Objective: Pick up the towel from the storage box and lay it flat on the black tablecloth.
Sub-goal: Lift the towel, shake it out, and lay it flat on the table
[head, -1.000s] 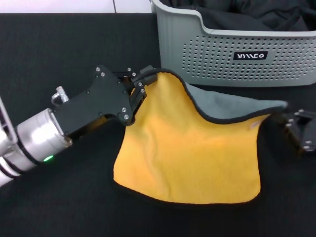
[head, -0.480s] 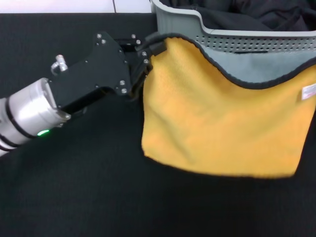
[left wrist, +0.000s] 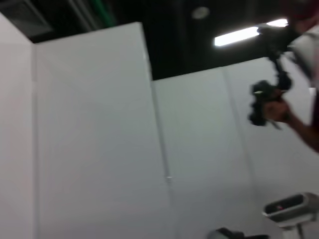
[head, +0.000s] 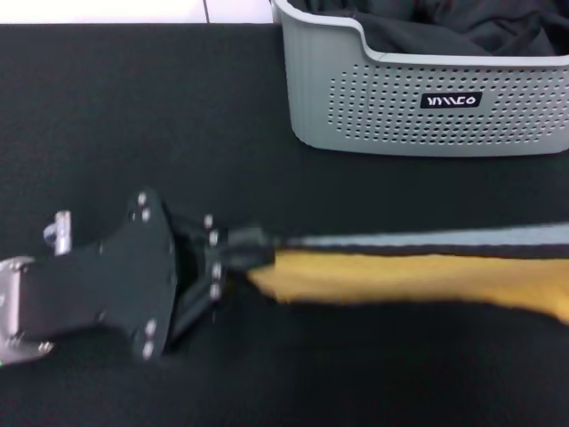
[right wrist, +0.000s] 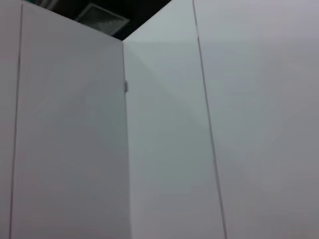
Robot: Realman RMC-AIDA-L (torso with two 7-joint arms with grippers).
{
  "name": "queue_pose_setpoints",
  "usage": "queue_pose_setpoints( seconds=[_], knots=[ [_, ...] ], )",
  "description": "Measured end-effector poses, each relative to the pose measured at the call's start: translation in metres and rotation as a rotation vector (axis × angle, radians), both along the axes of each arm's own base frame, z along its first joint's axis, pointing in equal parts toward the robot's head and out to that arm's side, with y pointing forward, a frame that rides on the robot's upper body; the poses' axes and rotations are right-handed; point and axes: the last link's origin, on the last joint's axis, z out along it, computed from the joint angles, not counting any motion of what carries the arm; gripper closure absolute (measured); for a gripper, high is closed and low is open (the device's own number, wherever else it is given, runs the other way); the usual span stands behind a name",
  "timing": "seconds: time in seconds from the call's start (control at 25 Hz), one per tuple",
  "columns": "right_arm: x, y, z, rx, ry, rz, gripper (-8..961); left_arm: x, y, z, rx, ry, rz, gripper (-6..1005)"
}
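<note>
A: Where's the towel (head: 418,271) right now?

B: Out of the box (head: 427,98) and stretched sideways above the black tablecloth (head: 133,116), seen almost edge-on, yellow face toward the near side, grey edge on top. The left gripper (head: 253,249) pinches its left corner, fingers pressed together on the black edging. The right end runs out of view.

A: And the right gripper?

B: Not visible anywhere; its wrist camera shows only white wall panels.

A: What could spoil the laying?

B: My guess is that if one end is lowered or let go first, the cloth will fold onto itself instead of landing flat.

A: Anything in the box?

B: Dark fabric (head: 427,27) piled inside, at the far right.
</note>
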Motion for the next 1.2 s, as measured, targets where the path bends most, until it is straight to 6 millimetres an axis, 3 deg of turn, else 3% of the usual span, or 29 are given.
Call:
queue_pose_setpoints(
  seconds=[0.2, 0.32, 0.44, 0.76, 0.96, 1.2],
  knots=[
    [-0.002, -0.017, 0.008, -0.038, 0.032, -0.041, 926, 0.004, -0.02, 0.007, -0.101, 0.036, -0.051, 878],
    [-0.002, -0.012, 0.007, -0.072, 0.067, -0.044, 926, 0.002, -0.023, 0.011, -0.134, 0.052, -0.042, 875],
    [-0.001, 0.003, -0.007, -0.127, 0.085, -0.054, 926, -0.007, -0.018, 0.013, -0.135, 0.057, 0.019, 873],
    [0.02, 0.084, -0.084, -0.357, 0.128, -0.188, 926, -0.049, 0.035, -0.014, -0.096, 0.19, 0.368, 866],
    [0.024, 0.115, -0.092, -0.353, 0.148, -0.251, 927, -0.055, 0.063, -0.019, -0.068, 0.274, 0.469, 862],
    [0.027, 0.132, -0.091, -0.401, 0.178, -0.333, 927, -0.06, 0.085, -0.023, -0.057, 0.353, 0.557, 857]
  ],
)
